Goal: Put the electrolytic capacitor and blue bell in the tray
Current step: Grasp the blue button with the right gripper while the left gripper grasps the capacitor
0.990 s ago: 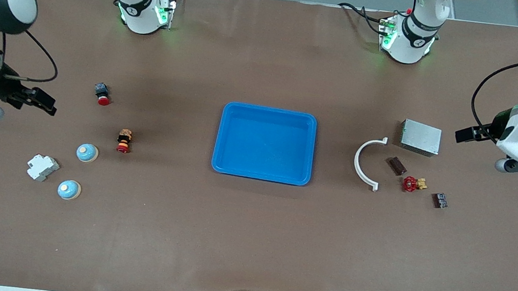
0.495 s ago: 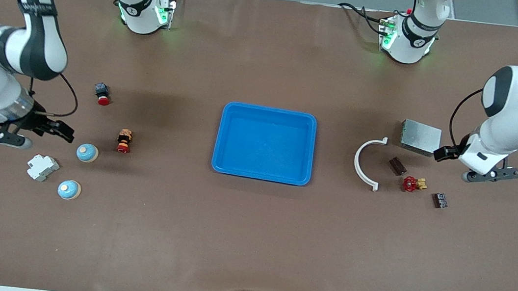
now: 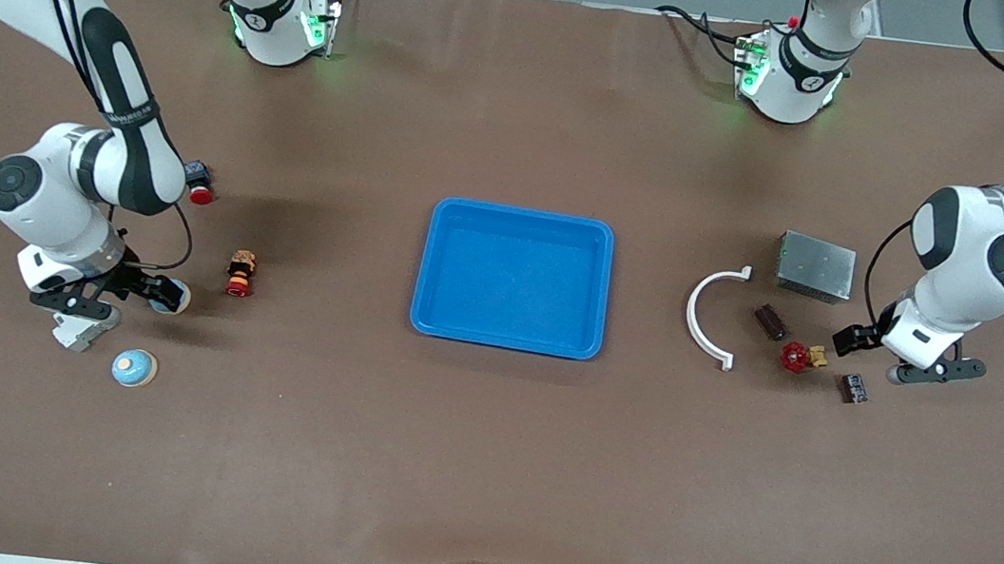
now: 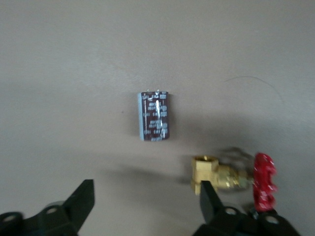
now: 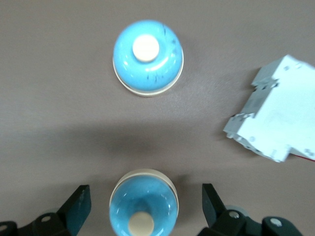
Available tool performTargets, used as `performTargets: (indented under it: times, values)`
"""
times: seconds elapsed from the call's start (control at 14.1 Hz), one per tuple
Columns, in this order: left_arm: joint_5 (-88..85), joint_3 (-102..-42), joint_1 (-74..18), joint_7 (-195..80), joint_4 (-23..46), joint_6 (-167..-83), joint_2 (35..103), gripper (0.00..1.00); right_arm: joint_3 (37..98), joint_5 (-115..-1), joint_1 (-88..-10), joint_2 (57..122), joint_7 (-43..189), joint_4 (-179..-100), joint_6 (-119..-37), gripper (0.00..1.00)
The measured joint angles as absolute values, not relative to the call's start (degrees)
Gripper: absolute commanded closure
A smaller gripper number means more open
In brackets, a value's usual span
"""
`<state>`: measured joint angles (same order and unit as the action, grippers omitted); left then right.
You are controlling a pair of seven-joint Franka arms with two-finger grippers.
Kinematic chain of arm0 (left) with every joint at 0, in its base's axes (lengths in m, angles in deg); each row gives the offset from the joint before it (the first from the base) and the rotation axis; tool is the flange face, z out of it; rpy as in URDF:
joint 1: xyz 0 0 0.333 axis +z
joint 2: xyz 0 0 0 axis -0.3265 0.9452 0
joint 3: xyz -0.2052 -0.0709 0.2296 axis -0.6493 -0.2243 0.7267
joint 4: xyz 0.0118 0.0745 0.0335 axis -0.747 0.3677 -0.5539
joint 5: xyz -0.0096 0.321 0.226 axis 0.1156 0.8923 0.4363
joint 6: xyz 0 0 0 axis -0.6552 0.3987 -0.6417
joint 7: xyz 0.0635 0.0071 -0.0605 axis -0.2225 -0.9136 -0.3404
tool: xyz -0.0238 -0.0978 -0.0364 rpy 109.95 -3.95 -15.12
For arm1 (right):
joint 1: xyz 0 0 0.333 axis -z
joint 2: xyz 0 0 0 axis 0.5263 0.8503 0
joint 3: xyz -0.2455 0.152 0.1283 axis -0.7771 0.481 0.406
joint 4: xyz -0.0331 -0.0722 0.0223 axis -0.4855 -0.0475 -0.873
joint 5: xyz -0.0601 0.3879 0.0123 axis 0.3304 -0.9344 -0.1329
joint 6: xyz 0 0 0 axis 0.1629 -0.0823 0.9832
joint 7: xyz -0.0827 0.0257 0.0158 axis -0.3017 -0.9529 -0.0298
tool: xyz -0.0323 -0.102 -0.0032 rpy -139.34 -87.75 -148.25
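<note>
Right end effector point(image 5: 142, 209): spread wide over a blue bell point(image 5: 143, 206), mostly hidden in front view.
Left end effector point(image 4: 147, 204): gaped open near the capacitor point(image 4: 154, 116); brass valve point(image 4: 236, 177) partly covered.

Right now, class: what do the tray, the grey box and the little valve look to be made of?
The tray: probably moulded plastic, uniform bright blue with rounded corners. The grey box: likely sheet metal, dull silvery speckled faces. The valve: seemingly brass body, yellow metallic sheen, with a red handwheel of unclear material.

The brass valve point(image 4: 231, 176) crowds the capacitor point(image 4: 154, 116); a white breaker point(image 5: 275, 116) flanks the bells point(image 5: 143, 202).
</note>
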<state>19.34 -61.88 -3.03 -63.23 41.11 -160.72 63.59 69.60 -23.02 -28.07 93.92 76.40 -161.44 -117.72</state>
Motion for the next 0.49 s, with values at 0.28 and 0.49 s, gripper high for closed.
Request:
performTargets:
  times: [0.28,0.49]
  values:
    - [19.89,-61.87,-2.55,-63.23,38.04,-162.58,67.81,0.22,69.65,-23.02,-28.07,95.28,76.38,-161.38,-118.05,0.00]
    - [19.94,-61.86,-2.05,-63.23,35.85,-162.58,69.06,0.26,69.67,-23.02,-28.07,95.38,76.38,-161.38,-117.94,0.00]
